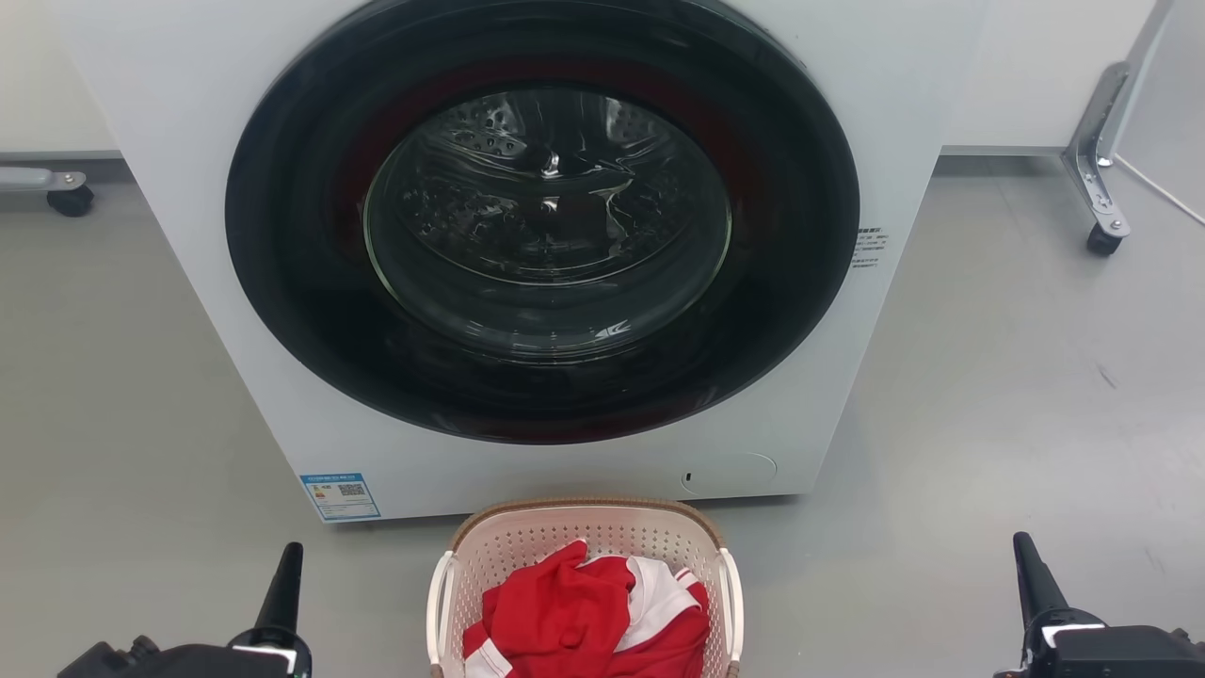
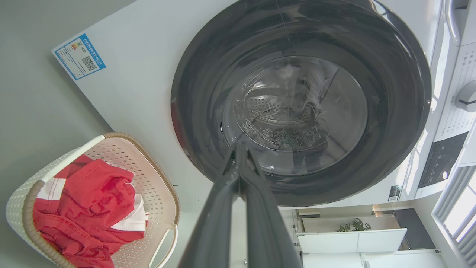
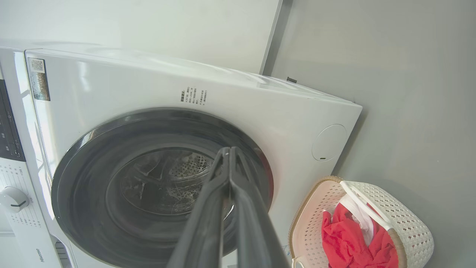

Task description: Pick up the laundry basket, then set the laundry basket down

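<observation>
Looking down on a small cream-white perforated plastic laundry basket (image 1: 527,546) with a brown woven-look rim and two white side handles, upright on the grey floor (image 1: 988,377). Stands just in front of a large white front-loading washing machine (image 1: 894,94), below its round dark glass door (image 1: 546,217), which is closed; cannot tell whether rim and machine touch. Holds a crumpled red and white garment (image 1: 565,612), heaped against the near side and reaching about up to the rim. Flanked low in the head view by the left pincer (image 1: 294,548) and the right pincer (image 1: 1024,541), each pointing up and well apart from the basket, touching nothing. Seen along the left pincer (image 2: 240,147) from its wrist: two long dark fingers pressed together at the tips, nothing between them, aimed at the door glass, with the basket off to the lower left. Seen likewise along the right pincer (image 3: 228,150): fingers closed on each other, empty, lined up with the door, the basket at the lower right. On the machine's front, a blue label (image 1: 341,496) at the lower left corner and a round white flap (image 1: 730,473) at the lower right. Further back on the floor, a black caster (image 1: 71,200) at the left and another black caster (image 1: 1103,240) under a grey metal bracket at the right.
</observation>
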